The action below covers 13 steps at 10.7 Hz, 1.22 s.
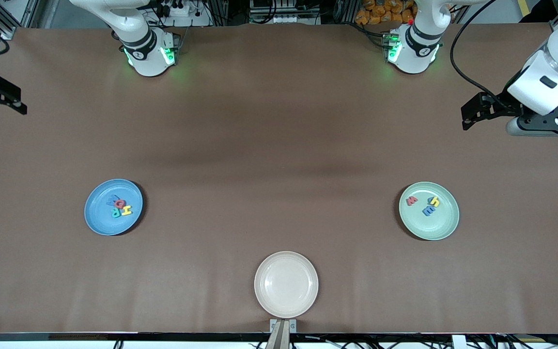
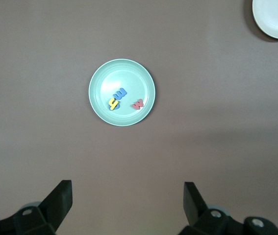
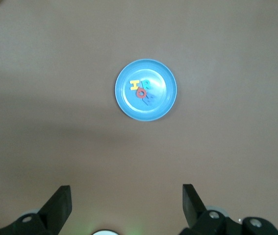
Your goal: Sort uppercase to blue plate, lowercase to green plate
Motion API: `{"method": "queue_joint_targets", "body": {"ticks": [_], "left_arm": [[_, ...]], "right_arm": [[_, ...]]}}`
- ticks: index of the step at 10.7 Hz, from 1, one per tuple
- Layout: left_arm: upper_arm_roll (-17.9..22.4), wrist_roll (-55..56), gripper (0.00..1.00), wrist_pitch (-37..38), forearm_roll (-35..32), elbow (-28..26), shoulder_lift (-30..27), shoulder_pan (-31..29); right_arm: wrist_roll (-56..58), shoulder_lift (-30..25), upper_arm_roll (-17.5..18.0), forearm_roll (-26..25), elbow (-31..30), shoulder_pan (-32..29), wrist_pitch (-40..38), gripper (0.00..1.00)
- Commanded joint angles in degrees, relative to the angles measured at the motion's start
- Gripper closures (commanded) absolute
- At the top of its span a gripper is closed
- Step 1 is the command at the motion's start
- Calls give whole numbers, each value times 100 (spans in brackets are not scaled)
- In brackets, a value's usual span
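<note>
The big letters [image 1: 119, 206] lie in the blue plate [image 1: 98, 220]. The small letters [image 1: 425, 204] lie in the green plate [image 1: 441, 228]. The left tool [image 2: 127, 205] and the right tool [image 3: 126, 205] hang wide open and empty, high over the surface [image 1: 279, 145].

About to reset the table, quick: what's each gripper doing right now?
Left gripper: open, holding nothing, up high over the green plate.
Right gripper: open, holding nothing, up high over the blue plate.
</note>
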<state>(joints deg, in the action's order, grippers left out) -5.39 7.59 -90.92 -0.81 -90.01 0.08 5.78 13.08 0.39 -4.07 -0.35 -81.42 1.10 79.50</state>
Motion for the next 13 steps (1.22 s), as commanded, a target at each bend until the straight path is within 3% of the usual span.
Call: {"method": "queue_joint_targets", "body": {"ticks": [1, 5, 13], "left_arm": [[20, -153, 0, 144, 133, 124, 27, -15], [20, -153, 0, 171, 133, 124, 71, -15], [29, -153, 0, 171, 133, 142, 53, -41]], "right_arm": [[-148, 5, 82, 26, 144, -118, -84, 0], [-148, -4, 82, 377, 109, -285, 320, 0], [-148, -4, 100, 369, 100, -277, 321, 0]]}}
